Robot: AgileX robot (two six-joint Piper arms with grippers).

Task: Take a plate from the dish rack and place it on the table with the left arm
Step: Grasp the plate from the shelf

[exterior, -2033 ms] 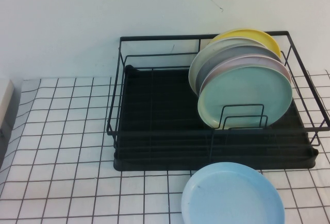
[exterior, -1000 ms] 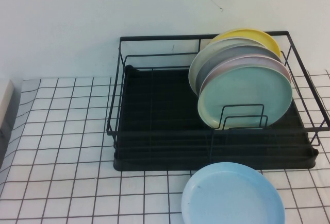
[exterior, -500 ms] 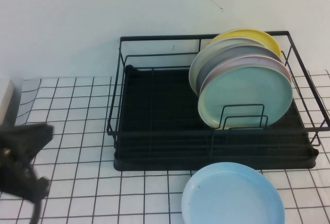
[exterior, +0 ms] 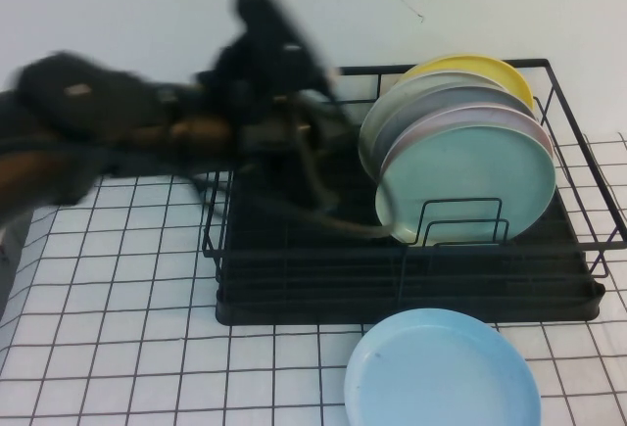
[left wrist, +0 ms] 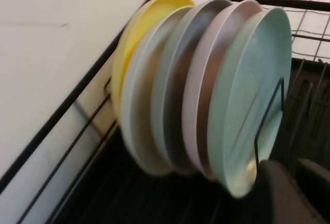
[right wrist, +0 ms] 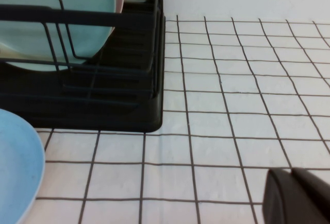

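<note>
The dish rack (exterior: 294, 279) stands at the back of the table (exterior: 118, 348). Several plates stand upright in its right half, and the mint-green plate (exterior: 468, 183) is the front one. The left arm (exterior: 147, 113) is a blur reaching from the left over the rack's left half. In the left wrist view the mint-green plate (left wrist: 247, 95) stands edge-on, closest of the row. My left gripper (left wrist: 297, 193) is just beside its left edge, empty, its fingers close together. My right gripper (right wrist: 294, 195) is shut and empty, low over the table to the right of the rack (right wrist: 129, 95).
A sky-blue plate (exterior: 443, 372) lies flat on the table in front of the rack, and it also shows in the right wrist view (right wrist: 15, 167). Behind the mint-green plate stand pink (left wrist: 206, 80), grey, white and yellow (left wrist: 139, 44) plates. A white wall rises behind the rack.
The left arm has swept in fast from the lower left, up and over the rack's left half. The plates and the rack have not moved.
</note>
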